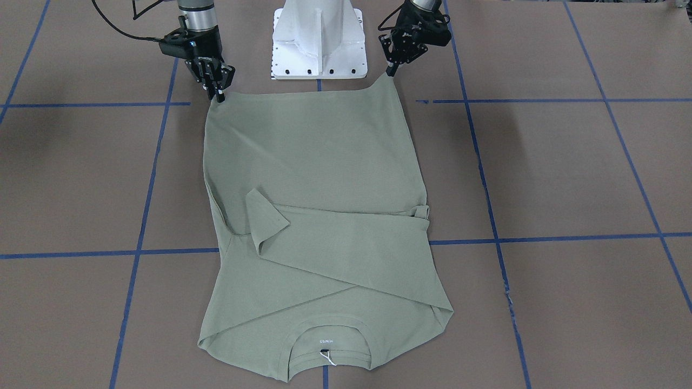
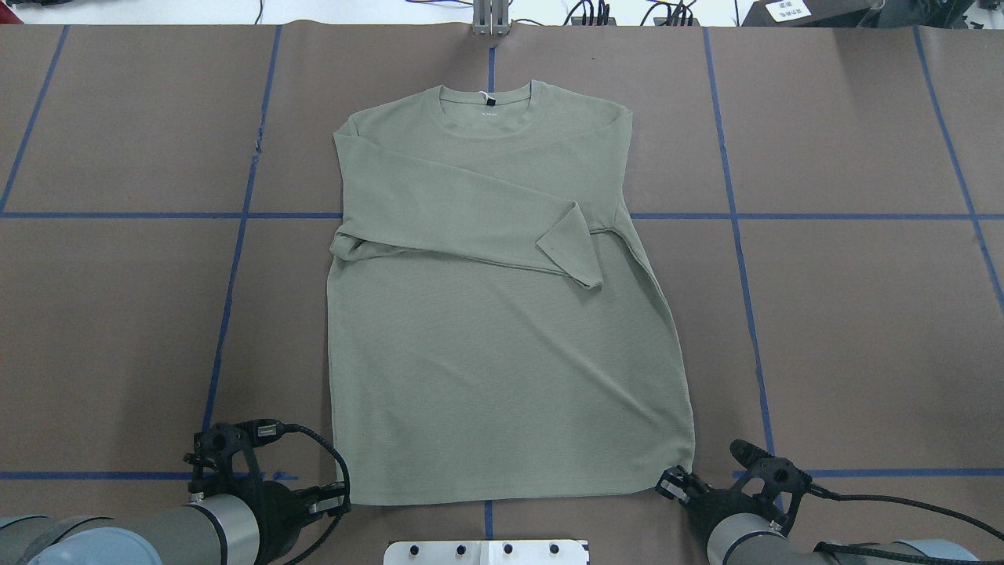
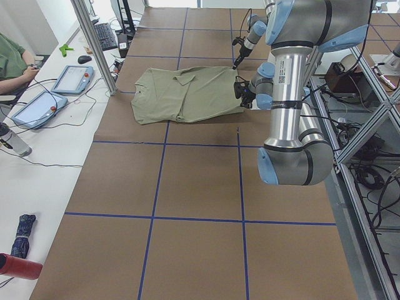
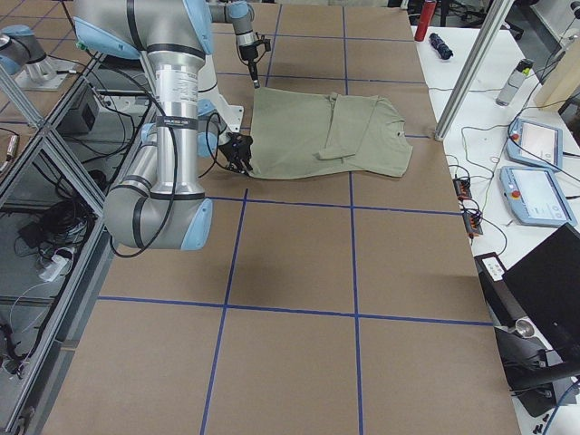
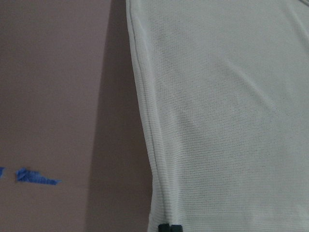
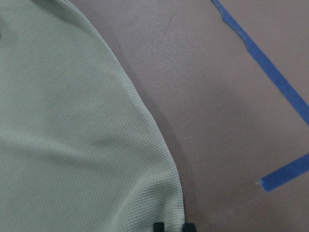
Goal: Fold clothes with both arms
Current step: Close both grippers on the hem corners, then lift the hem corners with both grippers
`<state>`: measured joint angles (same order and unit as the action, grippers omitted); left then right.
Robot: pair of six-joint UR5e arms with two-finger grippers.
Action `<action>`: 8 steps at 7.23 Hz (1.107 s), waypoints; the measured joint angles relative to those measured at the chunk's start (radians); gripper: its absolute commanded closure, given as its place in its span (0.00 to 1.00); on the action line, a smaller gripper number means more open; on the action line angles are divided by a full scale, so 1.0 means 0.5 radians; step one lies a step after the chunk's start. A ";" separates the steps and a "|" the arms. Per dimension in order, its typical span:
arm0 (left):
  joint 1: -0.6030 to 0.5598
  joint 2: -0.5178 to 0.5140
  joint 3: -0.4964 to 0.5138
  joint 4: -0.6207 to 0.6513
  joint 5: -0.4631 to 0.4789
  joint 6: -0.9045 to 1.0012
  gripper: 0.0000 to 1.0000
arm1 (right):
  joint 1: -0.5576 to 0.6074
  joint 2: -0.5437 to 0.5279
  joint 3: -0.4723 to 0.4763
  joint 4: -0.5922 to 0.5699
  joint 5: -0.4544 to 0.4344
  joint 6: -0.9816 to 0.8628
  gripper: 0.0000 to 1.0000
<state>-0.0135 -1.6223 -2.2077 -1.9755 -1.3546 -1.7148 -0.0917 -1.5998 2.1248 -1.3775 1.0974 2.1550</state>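
Note:
The sage-green shirt lies flat on the brown table, neck at the far side and both sleeves folded across the chest. My left gripper is shut on the hem's left corner. In the front view that corner is drawn up to a point at the gripper. The left wrist view shows the fingertips together on the hem edge. My right gripper is closing on the hem's right corner. In the right wrist view its fingertips stand slightly apart with the fabric's corner between them.
The white pedestal base stands just behind the hem, between the two arms. Blue tape lines grid the table. A metal post, tablets and a seated person are past the table's far edge.

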 measured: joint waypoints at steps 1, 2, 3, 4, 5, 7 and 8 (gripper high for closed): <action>0.000 0.003 -0.008 0.001 0.000 0.000 1.00 | 0.000 0.006 -0.012 0.000 -0.018 0.000 1.00; 0.000 0.005 -0.016 0.001 0.000 0.000 1.00 | 0.005 0.010 0.000 -0.003 -0.026 0.000 1.00; -0.002 0.008 -0.042 0.002 -0.001 0.000 1.00 | 0.021 0.009 0.059 -0.014 -0.026 -0.005 1.00; -0.005 0.010 -0.108 0.028 -0.030 0.004 1.00 | 0.039 0.001 0.173 -0.072 -0.018 -0.012 1.00; -0.019 0.006 -0.245 0.140 -0.121 0.009 1.00 | 0.048 -0.002 0.361 -0.222 0.013 -0.017 1.00; -0.148 -0.016 -0.654 0.543 -0.381 0.021 1.00 | 0.120 0.072 0.876 -0.768 0.224 -0.033 1.00; -0.268 -0.062 -0.829 0.741 -0.534 0.061 1.00 | 0.236 0.228 1.037 -1.053 0.386 -0.073 1.00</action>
<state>-0.1474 -1.6535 -2.6224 -1.6052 -1.6217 -1.6845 0.0262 -1.4857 2.6435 -1.9038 1.2906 2.1186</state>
